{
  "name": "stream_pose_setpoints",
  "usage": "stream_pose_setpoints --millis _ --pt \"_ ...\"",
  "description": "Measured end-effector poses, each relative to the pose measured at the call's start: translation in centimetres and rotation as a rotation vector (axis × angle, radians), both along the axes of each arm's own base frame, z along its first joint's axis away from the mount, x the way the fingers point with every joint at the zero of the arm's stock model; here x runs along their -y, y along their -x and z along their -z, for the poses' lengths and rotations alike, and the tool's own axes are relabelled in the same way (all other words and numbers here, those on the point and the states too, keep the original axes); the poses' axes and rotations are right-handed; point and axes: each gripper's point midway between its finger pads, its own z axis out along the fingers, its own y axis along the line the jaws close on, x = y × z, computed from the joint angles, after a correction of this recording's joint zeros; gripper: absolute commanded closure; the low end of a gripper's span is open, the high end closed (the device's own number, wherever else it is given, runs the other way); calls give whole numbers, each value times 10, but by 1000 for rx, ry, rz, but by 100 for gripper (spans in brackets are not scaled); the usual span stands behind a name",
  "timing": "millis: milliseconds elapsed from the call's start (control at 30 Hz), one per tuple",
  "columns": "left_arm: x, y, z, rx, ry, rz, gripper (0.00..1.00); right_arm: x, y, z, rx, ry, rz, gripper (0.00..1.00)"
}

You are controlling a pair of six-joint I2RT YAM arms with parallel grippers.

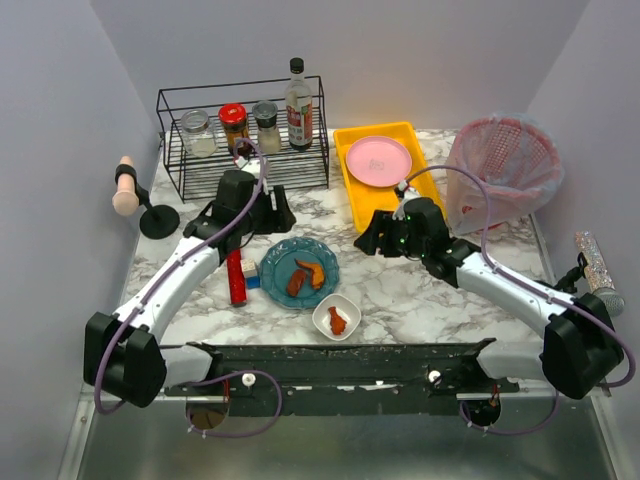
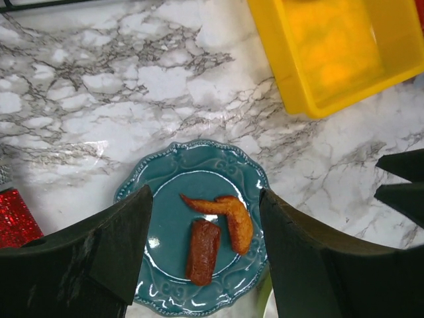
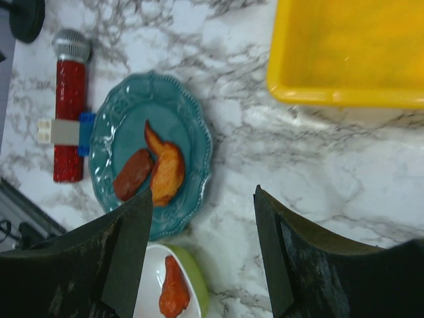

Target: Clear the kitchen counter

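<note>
On the white marble kitchen counter [image 1: 400,290] sits a teal plate [image 1: 275,260] holding a brown sausage [image 2: 203,252] and an orange chicken wing [image 2: 232,215]. A small white bowl [image 1: 322,312] with a red wing piece [image 3: 173,291] stands in front of the plate. Left of the plate lies a red microphone [image 1: 236,278] with a white and blue block [image 3: 66,129] against it. My left gripper [image 2: 204,199] hovers open above the plate's far side, holding nothing. Open too, my right gripper [image 3: 203,192] hangs over bare counter to the plate's right, near the yellow tray [image 1: 350,190].
The yellow tray holds a pink plate [image 1: 378,160]. At the back left, a black wire rack [image 1: 170,150] carries three jars and a bottle. A pink basket [image 1: 500,165] stands at the back right. A black stand [image 1: 158,220] is far left, a silver microphone [image 1: 598,262] far right.
</note>
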Motion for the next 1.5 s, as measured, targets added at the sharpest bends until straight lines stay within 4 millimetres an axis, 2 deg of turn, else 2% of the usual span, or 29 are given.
stream_pose_setpoints --millis 100,233,433,633,1000,1500 --pt "8 1 17 -36 -29 5 24 -13 18 15 -43 -26 -71 30" --pt "8 -2 37 -79 -59 -12 24 -20 27 37 -95 -49 -108 30" --pt "4 -6 60 -122 -94 -42 25 -27 31 69 -158 -57 -139 30" --pt "2 -7 77 -163 -113 -59 25 -35 35 89 -191 -74 -176 30" --pt "-12 -8 101 -204 -175 -130 26 -52 39 111 -222 -141 -256 33" --pt "-15 -6 120 -247 -211 -144 27 -76 29 113 -224 -235 -304 39"
